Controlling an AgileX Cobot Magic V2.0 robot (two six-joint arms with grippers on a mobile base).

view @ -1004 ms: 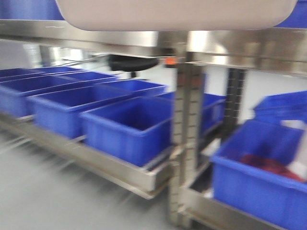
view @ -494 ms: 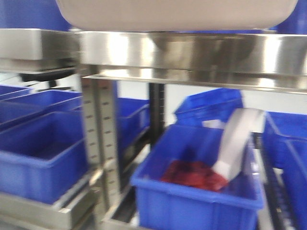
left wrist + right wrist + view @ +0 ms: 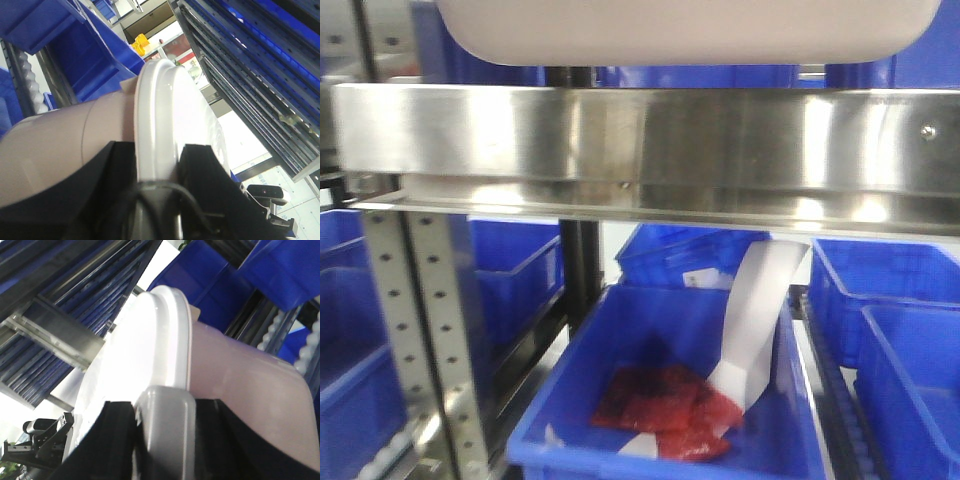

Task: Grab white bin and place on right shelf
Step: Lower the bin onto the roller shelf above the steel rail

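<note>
**White bin (image 3: 685, 30) held above the steel rail**

Only the bin's rounded underside is seen in the front view; the rest is cut off by the top edge. It is placed just above the wide front rail of the right shelf (image 3: 650, 140); contact with the shelf cannot be judged. In the left wrist view, the left jaws are seen clamped across the lid rim. In the right wrist view, the right jaws are closed about the lid edge at the grey handle (image 3: 165, 425). Below the rail, a blue bin (image 3: 670, 455) is seen, with red packets (image 3: 665, 410) partly covered by a white strip (image 3: 760, 320).
</note>
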